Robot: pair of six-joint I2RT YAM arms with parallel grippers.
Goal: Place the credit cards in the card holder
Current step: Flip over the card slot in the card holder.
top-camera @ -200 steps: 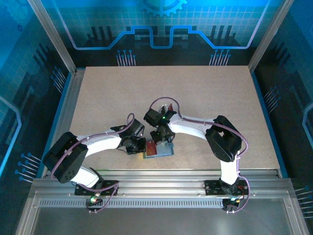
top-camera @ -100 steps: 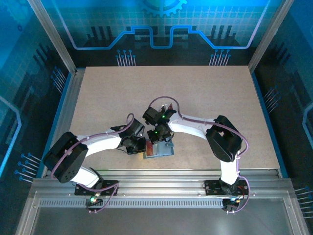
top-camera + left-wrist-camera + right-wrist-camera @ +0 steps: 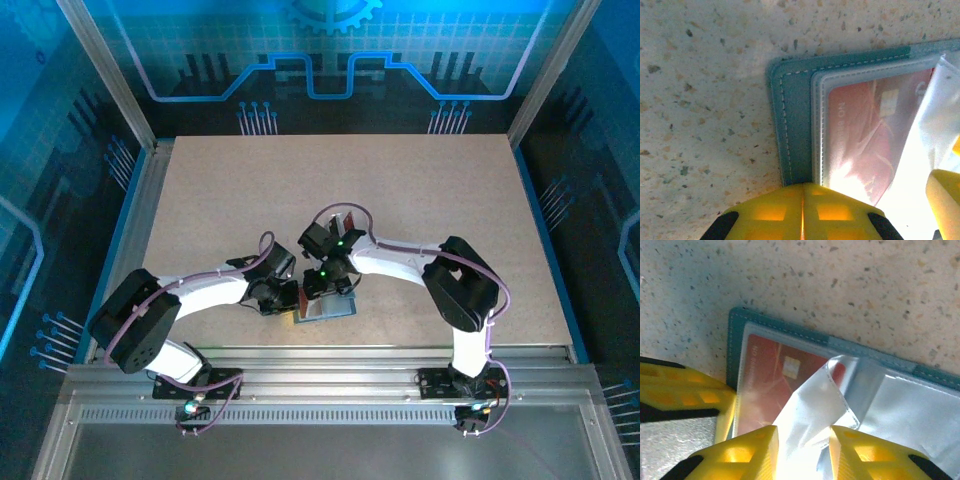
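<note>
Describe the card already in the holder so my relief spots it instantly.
At the table's near edge lies an open teal card holder. The card sits at its end, under clear plastic. Unlike the silvery sleeves beside it, it is red with a pale chip square.

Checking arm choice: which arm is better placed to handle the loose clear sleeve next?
Right, probably: the right pincer stands open astride the clear sleeve; the left pincer is shut at the edge of the card holder, seemingly pinning it.
</note>
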